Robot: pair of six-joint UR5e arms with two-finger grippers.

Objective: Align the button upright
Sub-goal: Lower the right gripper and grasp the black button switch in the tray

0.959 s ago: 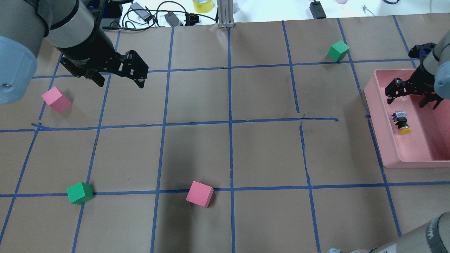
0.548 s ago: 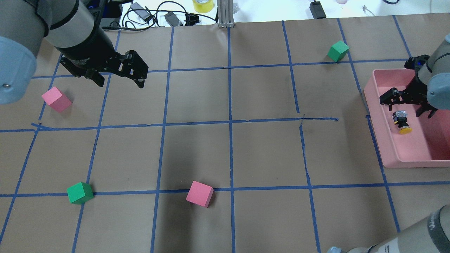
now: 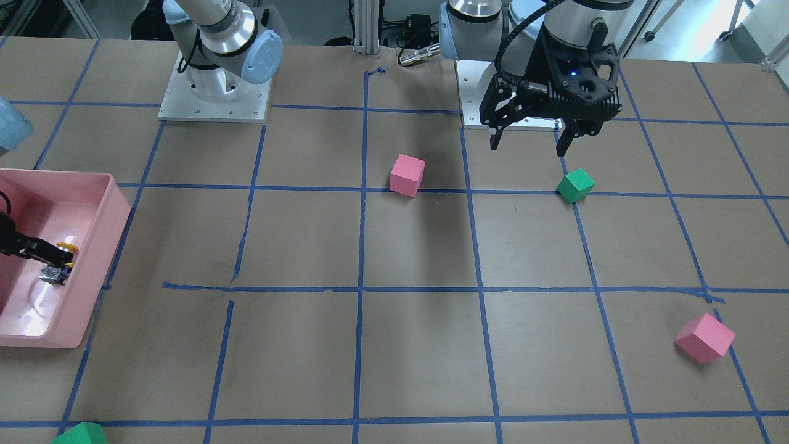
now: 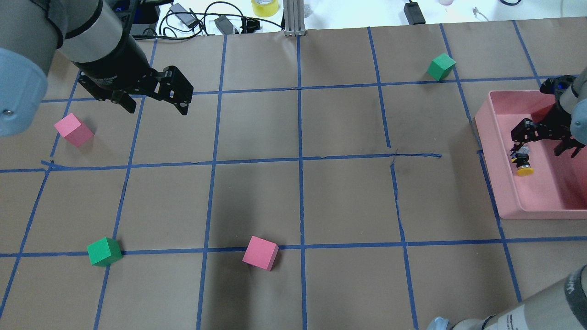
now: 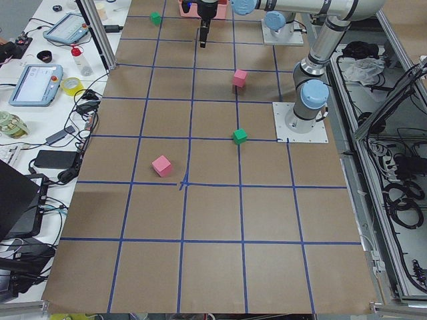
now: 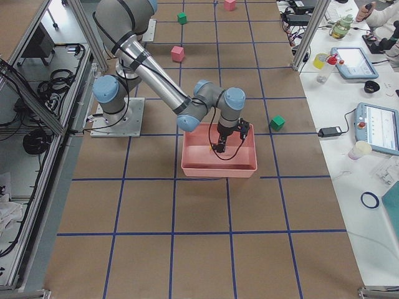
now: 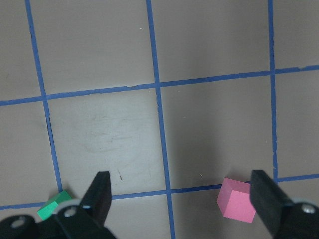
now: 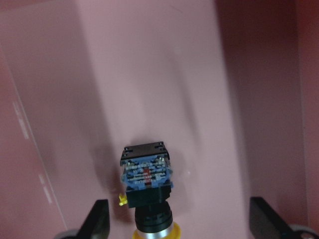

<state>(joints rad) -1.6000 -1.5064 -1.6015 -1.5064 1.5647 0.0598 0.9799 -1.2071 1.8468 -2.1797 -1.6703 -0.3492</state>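
Note:
The button (image 4: 523, 163) lies on its side in the pink tray (image 4: 493, 176), with its yellow cap toward the near side. My right gripper (image 4: 543, 144) is open just above it, with one finger next to the button's black-and-silver base. In the right wrist view the button (image 8: 147, 186) sits between the open fingers, nearer the left fingertip (image 8: 98, 219). In the front view the button (image 3: 58, 262) lies under a right finger (image 3: 32, 246). My left gripper (image 4: 157, 108) is open and empty, high over the far left of the table.
Pink cubes (image 4: 73, 129) (image 4: 260, 253) and green cubes (image 4: 104, 251) (image 4: 441, 66) stand on the brown, blue-taped table. The tray walls enclose the button closely on the left side. Cables lie beyond the far edge.
My right gripper has swung over the tray and come down closer to the button, still open. The button and the left arm have not moved.

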